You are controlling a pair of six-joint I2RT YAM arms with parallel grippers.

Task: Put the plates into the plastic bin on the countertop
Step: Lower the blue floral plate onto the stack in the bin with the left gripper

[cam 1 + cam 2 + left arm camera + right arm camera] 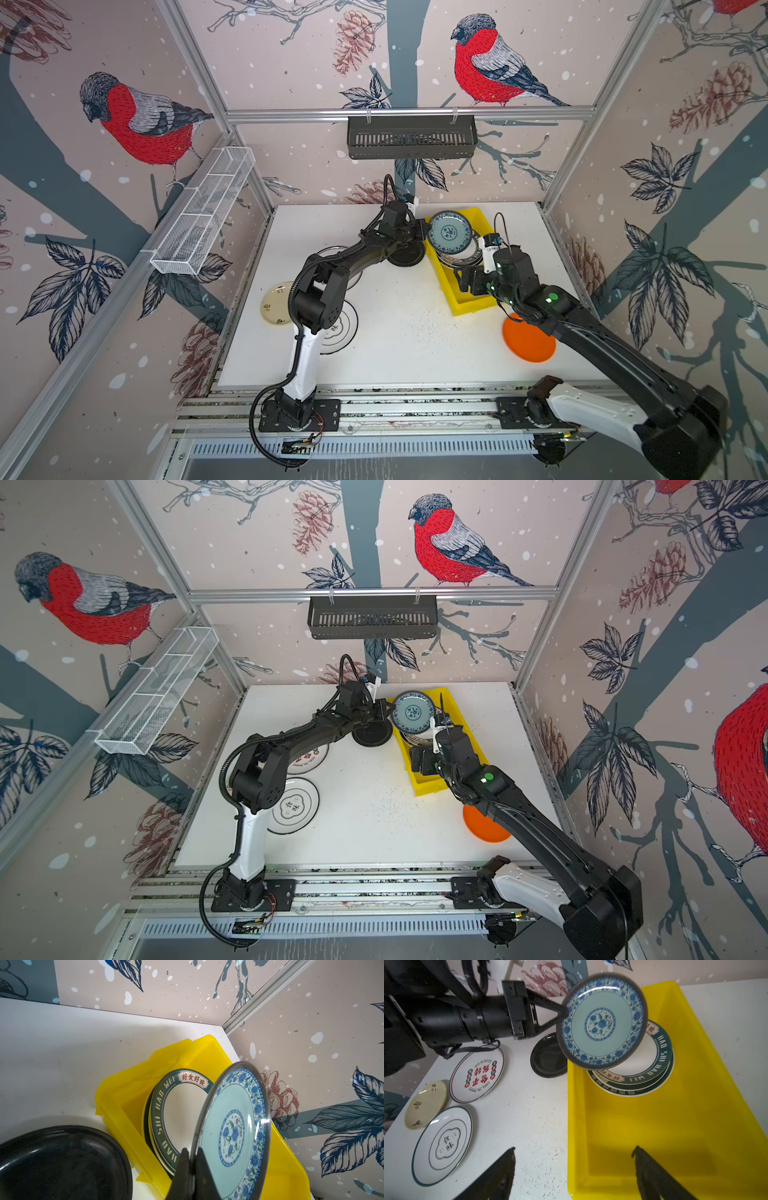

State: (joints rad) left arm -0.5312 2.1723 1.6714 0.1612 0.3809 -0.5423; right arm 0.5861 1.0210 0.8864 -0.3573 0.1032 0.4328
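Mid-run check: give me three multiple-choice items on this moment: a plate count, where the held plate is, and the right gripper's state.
1. How many plates lie on the countertop outside the yellow bin? A) three B) five C) eight
2. Where is the blue-patterned plate? A) flat on the countertop B) in the black basket C) held tilted over the bin, above the stacked plates
3. The right gripper is: A) open, empty B) shut on a plate C) shut on the bin
Key: 1 B, black, red-lettered, cream, dark-rimmed white, orange. 2 C, the left gripper pinches its rim. 3 A, fingers wide apart, nothing between.
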